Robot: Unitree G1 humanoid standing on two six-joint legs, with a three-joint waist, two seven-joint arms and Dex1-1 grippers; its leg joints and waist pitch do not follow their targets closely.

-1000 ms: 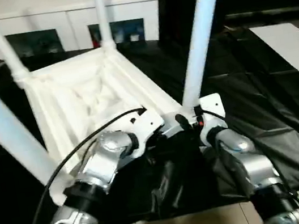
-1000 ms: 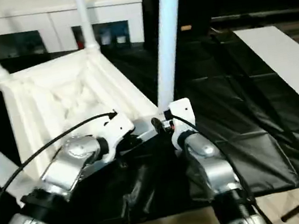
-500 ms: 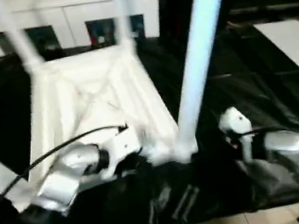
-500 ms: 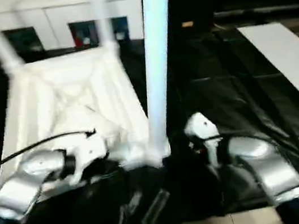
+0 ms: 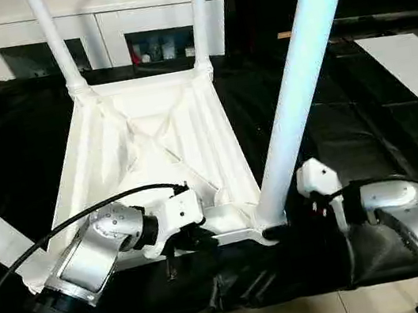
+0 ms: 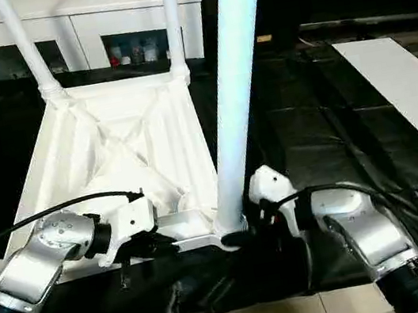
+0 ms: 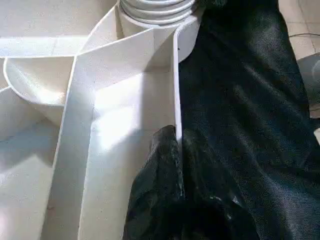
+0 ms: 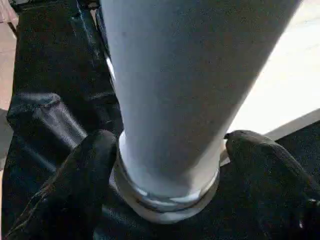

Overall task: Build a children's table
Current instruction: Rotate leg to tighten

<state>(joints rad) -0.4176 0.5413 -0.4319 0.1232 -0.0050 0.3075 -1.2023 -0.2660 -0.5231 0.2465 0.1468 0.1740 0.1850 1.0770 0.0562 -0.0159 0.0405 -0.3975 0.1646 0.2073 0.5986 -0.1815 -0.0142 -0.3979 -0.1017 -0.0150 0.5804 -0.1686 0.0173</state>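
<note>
Your left pincer pinches the upturned white ribbed plastic tabletop's near rim; your right pincer stands wide around the lower-centre white tapered leg.

The light is bright and comes from above. The white tabletop shines, and its middle is bright, but the ribs there are easy to see. The near leg looks a little blue. The black cloth has soft shiny streaks along its folds. The far corners of the room are dark. The head pictures are sharp and not smeared. In the left wrist picture, a bright patch lies on the white plastic with a grey shadow next to it. In the right wrist picture, the close leg looks soft and grainy, and the black fingertips are fuzzy.
</note>
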